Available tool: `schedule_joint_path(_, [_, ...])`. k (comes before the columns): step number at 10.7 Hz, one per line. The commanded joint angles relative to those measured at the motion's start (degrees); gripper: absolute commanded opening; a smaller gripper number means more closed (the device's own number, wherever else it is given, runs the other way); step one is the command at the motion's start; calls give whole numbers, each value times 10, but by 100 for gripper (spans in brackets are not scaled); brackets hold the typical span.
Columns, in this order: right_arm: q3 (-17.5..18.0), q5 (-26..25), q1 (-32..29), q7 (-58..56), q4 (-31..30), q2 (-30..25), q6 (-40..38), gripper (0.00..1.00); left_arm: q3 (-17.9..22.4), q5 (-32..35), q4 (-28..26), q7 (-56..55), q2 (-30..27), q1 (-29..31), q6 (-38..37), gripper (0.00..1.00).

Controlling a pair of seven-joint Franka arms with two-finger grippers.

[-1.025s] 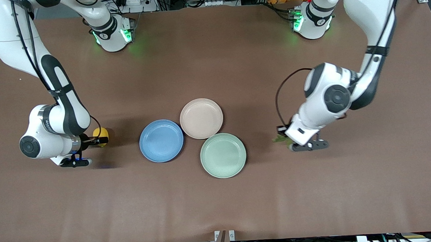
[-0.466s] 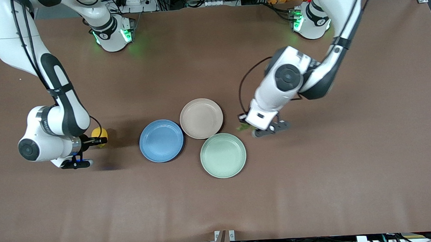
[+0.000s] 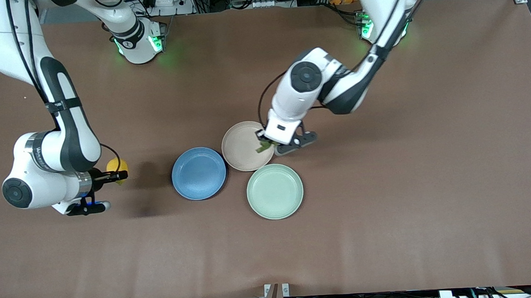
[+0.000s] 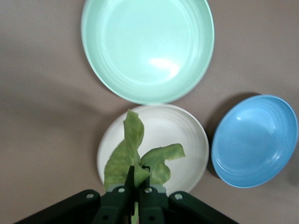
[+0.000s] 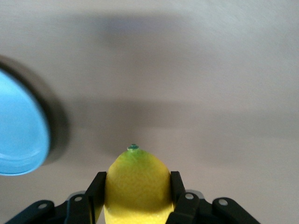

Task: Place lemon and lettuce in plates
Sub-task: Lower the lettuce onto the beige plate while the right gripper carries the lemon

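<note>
L gripper (image 3: 270, 145), arm bent mid-frame, pinches lettuce (image 3: 263, 146) over beige plate (image 3: 242, 146). R gripper (image 3: 118, 176), lower-left of frame, clamps lemon (image 3: 116, 165) above table (image 3: 386, 206).

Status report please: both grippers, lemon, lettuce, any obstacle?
Left gripper shut on lettuce, over beige plate. Right gripper shut on lemon, over bare table, blue plate empty. Nothing blocking.

No legible text — perhaps tiny, unreadable marks on the arm joints.
</note>
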Motion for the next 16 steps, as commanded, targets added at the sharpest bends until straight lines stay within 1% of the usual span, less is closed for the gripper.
schedule_joint_path(1, [-1,10,31,42,16,3,-8,0,30,-3,18,-57,36,-50,47,0])
schedule_joint_path(3, [-1,37,67,99,16,6,-3,0,60,-3,20,-102,64,-95,81,0])
schedule_joint_path(4, [-1,52,93,127,16,8,12,0,61,0,19,-104,72,-100,81,1])
schedule_joint_path(5, [-1,57,116,157,16,10,35,0,61,11,16,-106,74,-103,81,47])
schedule_joint_path(6, [-1,58,132,176,16,14,59,0,61,19,14,-120,74,-106,80,99])
schedule_joint_path(7, [-1,66,140,190,16,24,64,0,62,29,13,-124,72,-105,74,100])
schedule_joint_path(8, [-1,84,151,202,16,36,73,0,63,33,14,-123,66,-102,52,100])
schedule_joint_path(10, [-1,89,165,206,15,48,111,0,81,67,15,-120,31,-97,-37,100])
schedule_joint_path(11, [-1,90,170,206,15,54,118,0,81,91,15,-117,9,-81,-81,100])
schedule_joint_path(12, [-1,90,177,206,14,60,124,1,80,103,15,-103,-13,-62,-108,100])
schedule_joint_path(13, [-1,90,178,206,14,62,126,5,79,103,16,-60,-35,-39,-133,100])
schedule_joint_path(14, [-1,90,180,209,13,62,126,11,77,103,16,-5,-58,-10,-157,100])
schedule_joint_path(15, [-1,90,183,213,12,62,125,29,79,99,18,50,-77,2,-179,100])
schedule_joint_path(16, [-1,90,184,214,11,66,126,57,80,99,18,92,-93,21,-193,100])
